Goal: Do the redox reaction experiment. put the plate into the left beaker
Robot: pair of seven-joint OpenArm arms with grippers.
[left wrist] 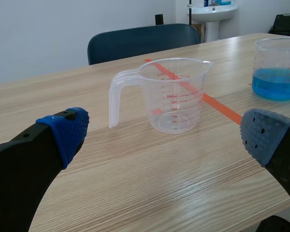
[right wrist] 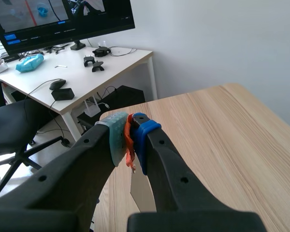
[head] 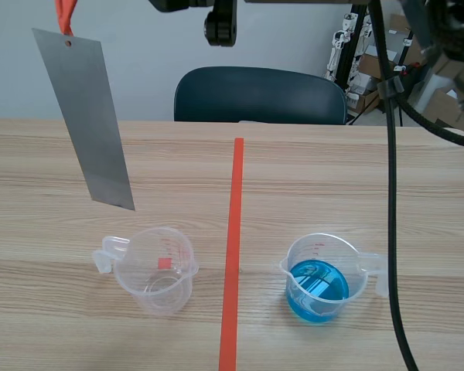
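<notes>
Your left gripper (left wrist: pixel 166 133) is open, right gripper (right wrist: pixel 129 137) pinches the orange strap (right wrist: pixel 129 145), and the plate (head: pixel 85 124) dangles at 11 o'clock of the left beaker (head: pixel 156 270), not in yet.

Dull grey metal plate (head: pixel 89 120), clear glossy plastic beaker (head: pixel 156 270), smooth pale wood table (head: pixel 332 178).

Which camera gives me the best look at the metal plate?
The scene view: the whole metal plate hangs tilted from its orange strap, not yet in the left beaker. The right wrist view shows only a sliver under the right claw, shut on the strap. The left wrist view misses it.
</notes>
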